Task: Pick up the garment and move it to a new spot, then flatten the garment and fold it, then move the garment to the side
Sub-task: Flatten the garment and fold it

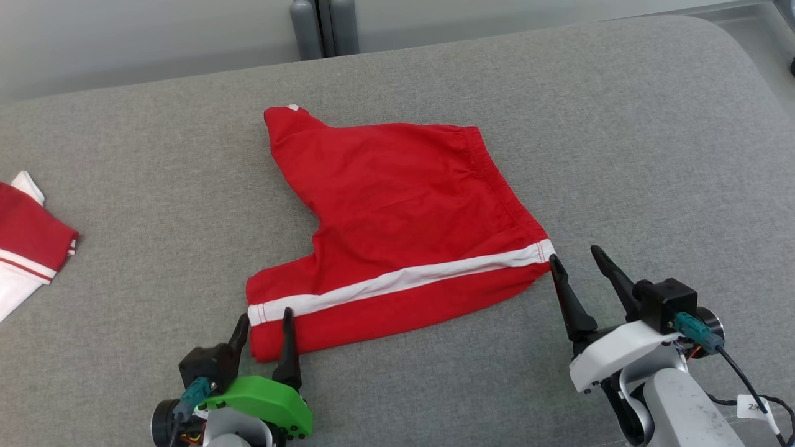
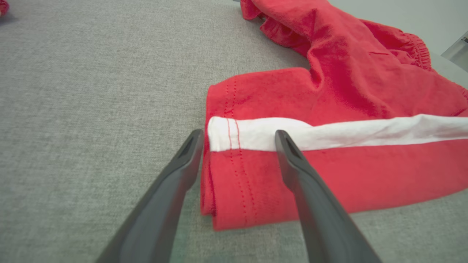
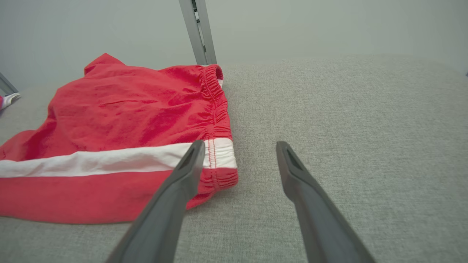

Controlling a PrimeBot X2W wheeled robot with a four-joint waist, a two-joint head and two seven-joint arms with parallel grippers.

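Left pincer (image 1: pixel 266 315), 7 o'clock: spread, straddling the leg-hem corner of the red shorts (image 1: pixel 397 211) at the white stripe (image 1: pixel 397 280), nothing pinched. Right pincer (image 1: pixel 574 254), 4 o'clock: also spread, just beside the waistband corner. I judge both are lined up on the near edge to fold toward 12. Shorts lie centred on the grey cushion (image 1: pixel 621 124); another garment (image 1: pixel 25 242) sits at 9.

Even, bright light being cast
Faint shadows are being thrown under the garment (image 3: pixel 120 109); fingers (image 2: pixel 161 212) are being blurred near the lens.
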